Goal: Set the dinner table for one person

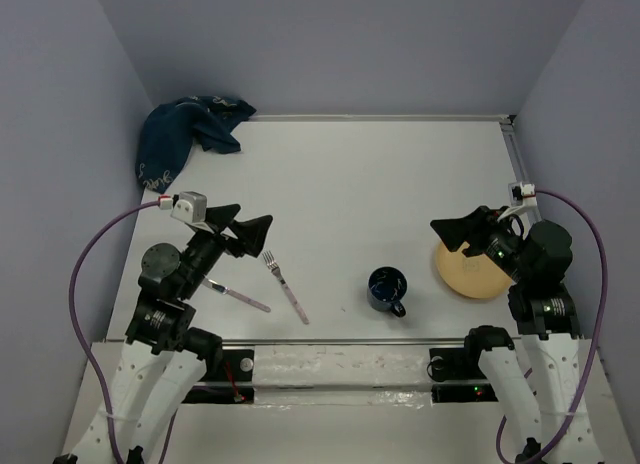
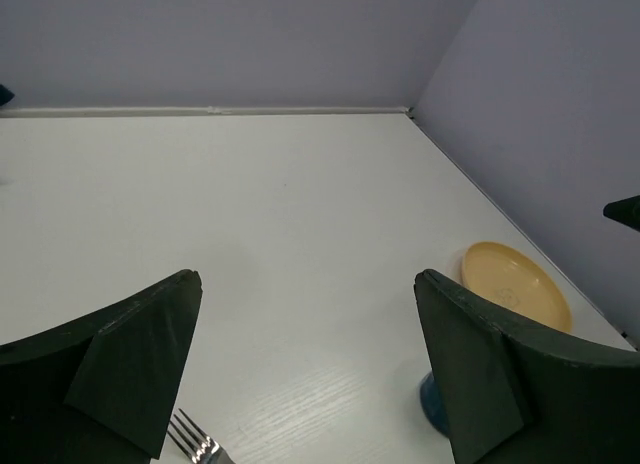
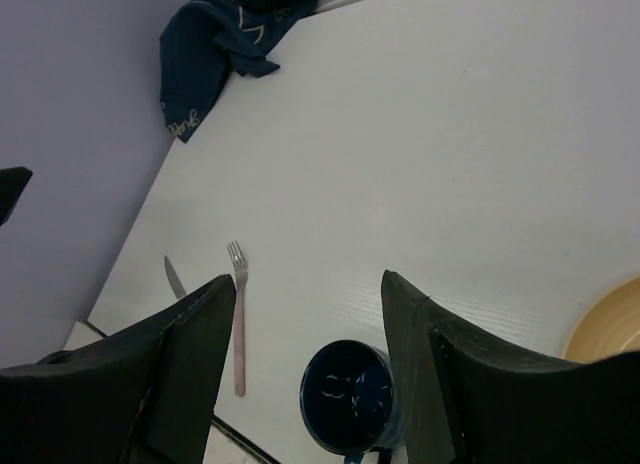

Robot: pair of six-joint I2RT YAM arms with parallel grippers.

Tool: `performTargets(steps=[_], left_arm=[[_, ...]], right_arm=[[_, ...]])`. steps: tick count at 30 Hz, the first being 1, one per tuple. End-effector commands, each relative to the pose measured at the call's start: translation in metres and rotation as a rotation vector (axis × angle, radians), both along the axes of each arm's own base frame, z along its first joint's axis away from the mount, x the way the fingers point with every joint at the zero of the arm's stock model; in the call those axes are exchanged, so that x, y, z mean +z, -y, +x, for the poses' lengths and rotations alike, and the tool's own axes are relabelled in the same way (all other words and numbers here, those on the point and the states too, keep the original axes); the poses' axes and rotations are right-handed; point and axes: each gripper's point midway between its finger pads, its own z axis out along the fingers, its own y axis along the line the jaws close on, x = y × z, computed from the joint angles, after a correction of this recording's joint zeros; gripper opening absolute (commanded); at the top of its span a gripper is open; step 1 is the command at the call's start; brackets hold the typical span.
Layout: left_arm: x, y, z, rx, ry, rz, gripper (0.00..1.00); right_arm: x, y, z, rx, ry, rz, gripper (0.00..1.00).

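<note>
Top external view: the dinner table (image 1: 360, 184) is a large plain white rectangle filling the middle of the scene, with pale purple walls on three sides and the two arm bases at its near edge. Most of its surface is bare.

Toward the near right, a round yellow plate (image 1: 468, 277) lies flat on it. Near the plate's left side, but apart from it, stands a dark blue mug (image 1: 387, 289), upright with its handle turned toward the near edge. Further left lies a fork (image 1: 286, 287) with a pink handle, its tines pointing away from the arms. Just beside it to the left is a knife (image 1: 238, 296), also pink-handled, partly hidden under the left arm. A crumpled dark blue cloth (image 1: 185, 134) with a pale print sits in the far left corner, against the wall.

The left gripper (image 1: 255, 216) hangs above the table beside the fork, its jaws spread wide with nothing between them. The right gripper (image 1: 450, 236) hovers at the plate's far left rim with its jaws parted more moderately, also holding nothing. Through its wrist camera, the mug and bare tabletop show between the fingers.
</note>
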Motion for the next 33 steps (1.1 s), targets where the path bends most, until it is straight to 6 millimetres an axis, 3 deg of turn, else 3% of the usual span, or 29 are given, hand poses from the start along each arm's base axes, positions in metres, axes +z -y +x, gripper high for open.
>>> performTargets(steps=[1, 5, 9, 13, 14, 15, 20, 21, 22, 23, 24, 26, 27, 28, 29, 33], left_arm=[[0.018, -0.005, 0.002, 0.023, 0.045, -0.005, 0.99], [0.019, -0.009, 0.012, 0.064, 0.028, -0.021, 0.99], [0.014, -0.016, 0.045, 0.181, -0.086, -0.068, 0.99], [0.024, -0.026, 0.085, 0.317, -0.126, -0.126, 0.99], [0.036, -0.034, 0.096, 0.381, -0.108, -0.149, 0.94], [0.022, -0.036, 0.114, 0.423, -0.154, -0.132, 0.88], [0.002, -0.076, 0.179, 0.643, -0.231, -0.136, 0.81], [-0.024, -0.09, 0.199, 0.7, -0.289, -0.102, 0.81], [-0.021, -0.1, 0.209, 0.744, -0.287, -0.102, 0.8], [-0.047, -0.107, 0.224, 0.779, -0.333, -0.056, 0.8], [-0.054, -0.116, 0.233, 0.813, -0.343, -0.037, 0.8], [-0.058, -0.124, 0.252, 0.855, -0.345, -0.003, 0.81], [-0.084, -0.125, 0.266, 0.86, -0.391, 0.052, 0.81], [-0.091, -0.127, 0.274, 0.863, -0.405, 0.075, 0.81], [-0.084, -0.129, 0.288, 0.864, -0.389, 0.077, 0.82], [-0.119, -0.135, 0.336, 0.874, -0.449, 0.141, 0.84]], right_arm=[[0.007, 0.001, 0.004, -0.003, 0.042, 0.005, 0.66], [0.002, 0.003, 0.009, -0.017, 0.047, 0.007, 0.65], [-0.008, 0.0, 0.017, -0.007, 0.025, 0.022, 0.61], [-0.013, -0.003, 0.025, 0.005, 0.028, 0.051, 0.58], [-0.011, -0.004, 0.027, 0.014, 0.047, 0.058, 0.58], [-0.019, -0.006, 0.03, 0.026, 0.02, 0.069, 0.58], [-0.028, -0.01, 0.044, 0.045, 0.004, 0.087, 0.59], [-0.033, -0.013, 0.045, 0.057, -0.014, 0.082, 0.59], [-0.034, -0.015, 0.046, 0.065, -0.021, 0.077, 0.59], [-0.036, -0.015, 0.048, 0.065, -0.022, 0.069, 0.59], [-0.038, -0.017, 0.048, 0.071, -0.026, 0.063, 0.59], [-0.041, -0.023, 0.048, 0.089, -0.032, 0.053, 0.59], [-0.043, -0.024, 0.048, 0.085, -0.034, 0.047, 0.59], [-0.041, -0.027, 0.049, 0.092, -0.02, 0.045, 0.59], [-0.04, -0.031, 0.051, 0.099, -0.012, 0.041, 0.59], [-0.046, -0.067, 0.049, 0.157, -0.018, -0.019, 0.62]])
